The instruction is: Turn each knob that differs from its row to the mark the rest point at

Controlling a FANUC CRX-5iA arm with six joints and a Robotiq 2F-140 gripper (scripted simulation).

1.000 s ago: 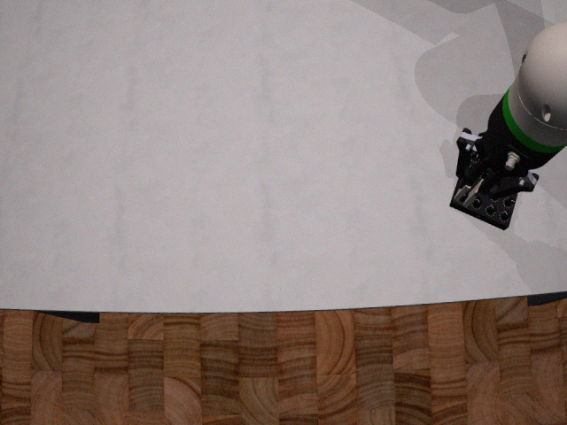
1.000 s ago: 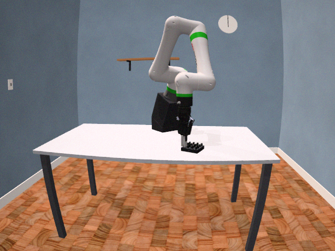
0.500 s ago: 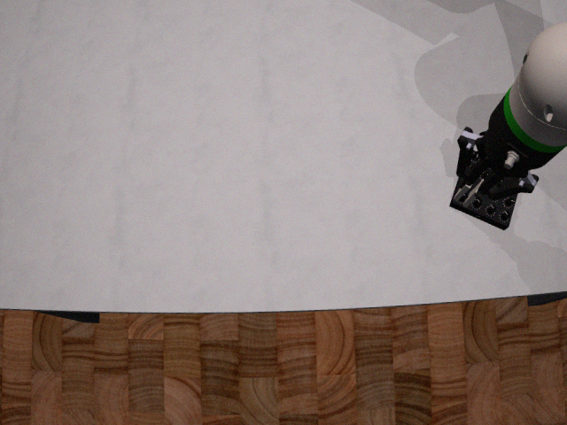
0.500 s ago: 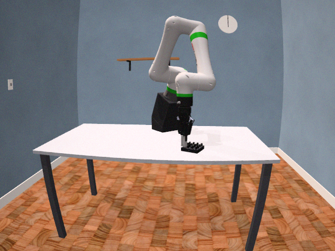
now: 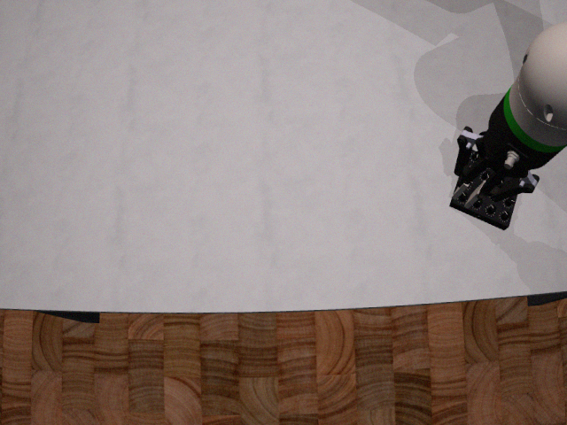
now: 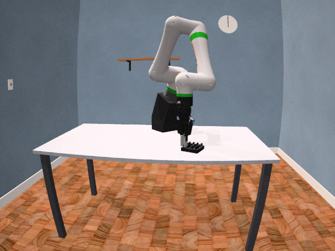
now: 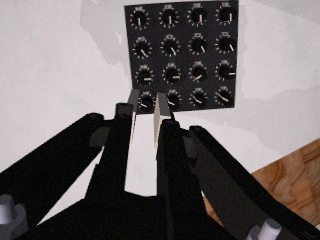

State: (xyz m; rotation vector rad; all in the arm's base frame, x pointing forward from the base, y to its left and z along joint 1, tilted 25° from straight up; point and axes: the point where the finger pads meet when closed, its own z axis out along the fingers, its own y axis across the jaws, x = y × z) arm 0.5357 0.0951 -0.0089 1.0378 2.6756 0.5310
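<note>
Sixteen knobs, 4 rows of 4, show only in the wrist view on 1 black knob box [image 7: 184, 60]; the names by them are too small to read. 1 gripper [image 7: 147, 100] has its 2 fingers a little apart, 1 on each side of the corner knob [image 7: 146, 102], w/o squeezing it. From the top view the arm [image 5: 540, 104] hides approx. half the box, which sits near the right edge of that picture. Only the exterior view shows the whole arm, 4 table legs, 1 wall clock [image 6: 227, 23] & 1 shelf [image 6: 140, 59]; there the box stands flat near the front edge.
</note>
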